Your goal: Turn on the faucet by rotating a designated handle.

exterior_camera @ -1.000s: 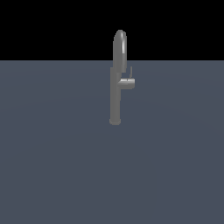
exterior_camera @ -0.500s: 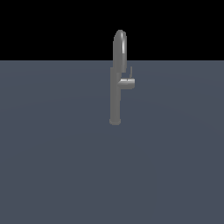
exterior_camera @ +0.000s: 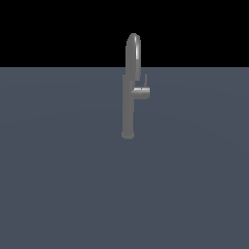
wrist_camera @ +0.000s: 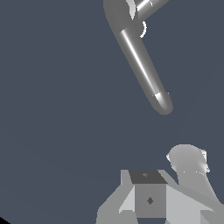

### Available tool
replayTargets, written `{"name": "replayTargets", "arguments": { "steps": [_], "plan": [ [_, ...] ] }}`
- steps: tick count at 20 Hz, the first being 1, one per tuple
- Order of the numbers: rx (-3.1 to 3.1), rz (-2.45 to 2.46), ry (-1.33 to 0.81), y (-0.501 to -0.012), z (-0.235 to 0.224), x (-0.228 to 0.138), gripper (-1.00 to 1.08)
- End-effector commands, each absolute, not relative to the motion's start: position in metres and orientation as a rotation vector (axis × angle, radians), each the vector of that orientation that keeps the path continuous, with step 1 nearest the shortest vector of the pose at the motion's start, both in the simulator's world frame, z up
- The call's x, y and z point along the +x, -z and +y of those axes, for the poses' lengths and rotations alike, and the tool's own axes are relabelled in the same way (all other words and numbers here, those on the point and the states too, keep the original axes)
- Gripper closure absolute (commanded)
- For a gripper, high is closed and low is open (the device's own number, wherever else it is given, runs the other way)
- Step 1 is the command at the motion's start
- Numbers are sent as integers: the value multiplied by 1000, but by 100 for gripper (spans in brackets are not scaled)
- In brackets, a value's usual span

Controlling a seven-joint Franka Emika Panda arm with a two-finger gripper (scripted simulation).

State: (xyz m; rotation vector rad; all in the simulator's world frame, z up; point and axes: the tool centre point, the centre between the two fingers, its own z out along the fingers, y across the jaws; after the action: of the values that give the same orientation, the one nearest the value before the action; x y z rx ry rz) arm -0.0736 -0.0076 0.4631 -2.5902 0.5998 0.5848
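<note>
A flat slate-blue floor under a black backdrop. In the exterior view the faucet stands mid-scene, matte grey, with the stubby handle on the exterior view's right; no arm shows (approach stage, I judge). The wrist view shows the gripper, its opening hidden; next it must reach the handle.
</note>
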Motion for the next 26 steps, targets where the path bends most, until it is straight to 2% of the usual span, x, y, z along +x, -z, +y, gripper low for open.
{"name": "replayTargets", "arguments": {
  "steps": [1, 14, 26],
  "plan": [
    [-2534, 639, -630, -458, -11, -60, 108],
    [-2208, 831, -850, -419, -31, 8, 108],
    [-1825, 1001, -1046, -359, -55, 65, 108]
  ]
}}
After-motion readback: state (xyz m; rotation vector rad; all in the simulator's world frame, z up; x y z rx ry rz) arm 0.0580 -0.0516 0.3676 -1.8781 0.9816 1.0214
